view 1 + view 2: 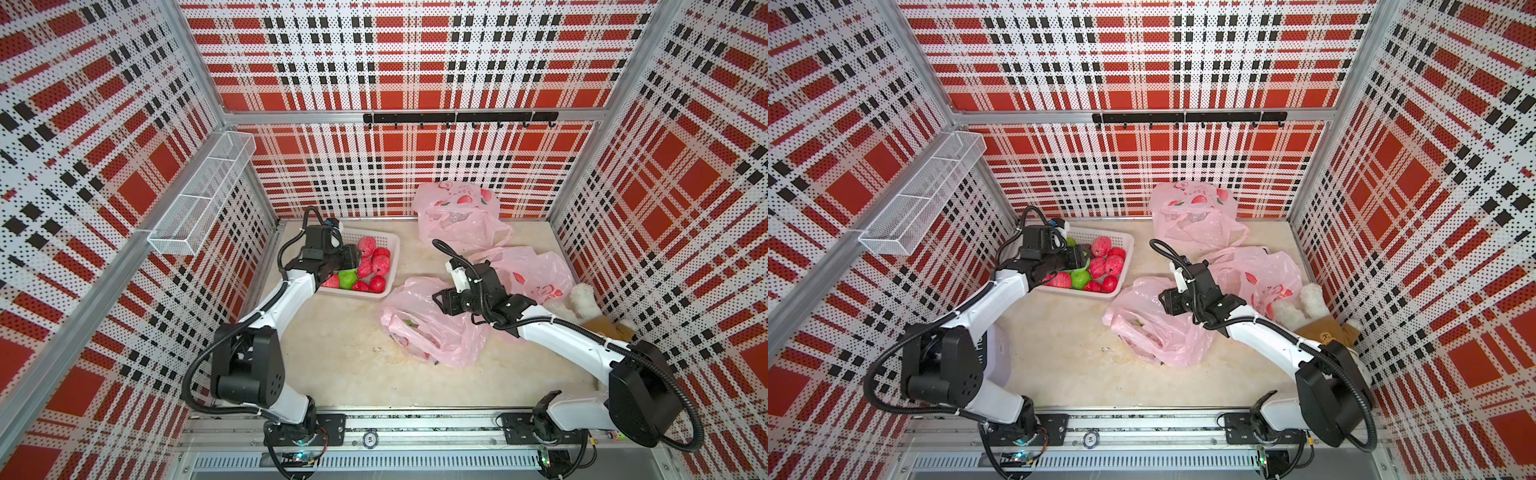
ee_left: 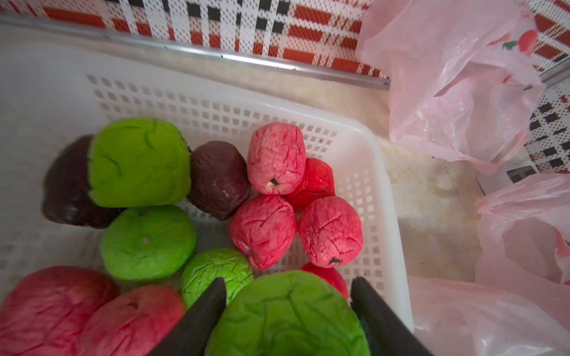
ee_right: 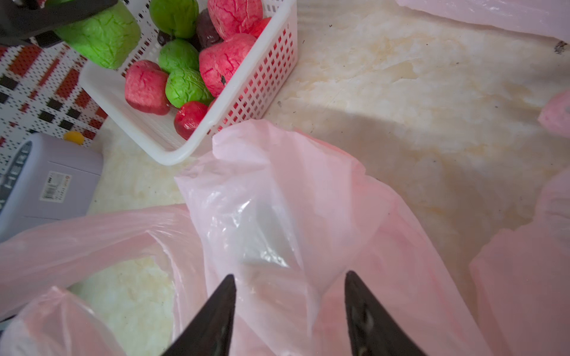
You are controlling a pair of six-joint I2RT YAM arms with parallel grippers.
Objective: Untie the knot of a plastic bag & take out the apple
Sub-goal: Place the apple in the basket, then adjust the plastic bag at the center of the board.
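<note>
Black fingers (image 2: 212, 308) of the left gripper (image 2: 287, 278) fill the near edge of the left wrist view. One finger presses against each side of a wrinkled green apple (image 2: 287, 317), so this gripper is closed on the apple. From the right wrist, the same apple (image 3: 98, 37) hangs just above one end of a white basket (image 3: 185, 151), clear of the pile inside. That pile is red, green and dark maroon fruit (image 2: 265, 231), packed against one another. In both top views the left gripper (image 1: 351, 257) sits over the basket (image 1: 390, 266), which stands at the far left of the table (image 1: 332, 353).

The right gripper (image 3: 290, 274) has its jaws spread apart with nothing between them. It points down at a crumpled pink bag (image 3: 277, 185) just past its fingertips. One handle loop of the bag lies slack on the table. In a top view this bag (image 1: 1154, 332) rests mid-table, just beside the basket's near corner, with the right gripper (image 1: 1165, 297) above it.

Two more pink bags (image 1: 457, 216) (image 1: 532, 270) lie behind it toward the back wall. A white plush toy (image 1: 582, 303) sits at the right wall, and a purple box (image 3: 46, 185) stands by the left arm. A wire shelf (image 1: 199, 199) hangs on the left wall, and a black hook rail (image 1: 457, 117) runs along the back wall.
</note>
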